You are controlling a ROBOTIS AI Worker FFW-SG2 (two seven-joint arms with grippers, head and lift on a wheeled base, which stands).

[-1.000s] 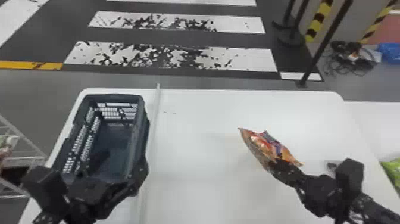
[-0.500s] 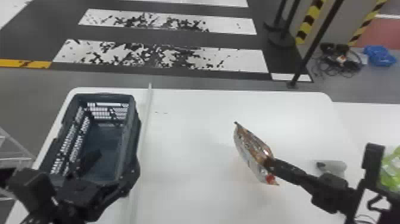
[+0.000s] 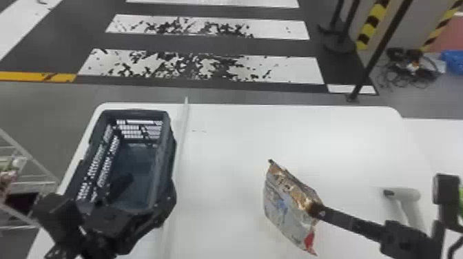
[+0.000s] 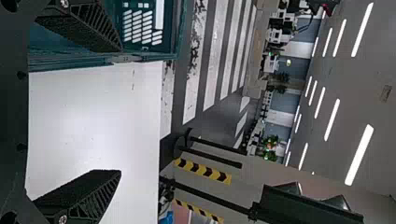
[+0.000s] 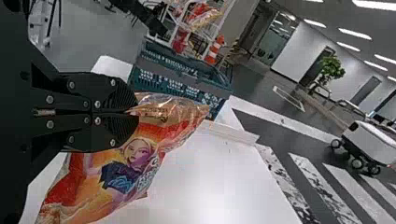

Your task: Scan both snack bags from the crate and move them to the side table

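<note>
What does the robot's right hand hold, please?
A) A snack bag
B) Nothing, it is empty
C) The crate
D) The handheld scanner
A: the right hand has its fingers closed on one edge of the snack bag, and the bag hangs from them.

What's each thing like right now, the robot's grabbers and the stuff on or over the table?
Left gripper: open, fingers wide apart.
Right gripper: shut on the snack bag.
Snack bag: pinched at its edge, hanging down.
Crate: upright, open at the top.
Scanner: lying on the table, not held.
</note>
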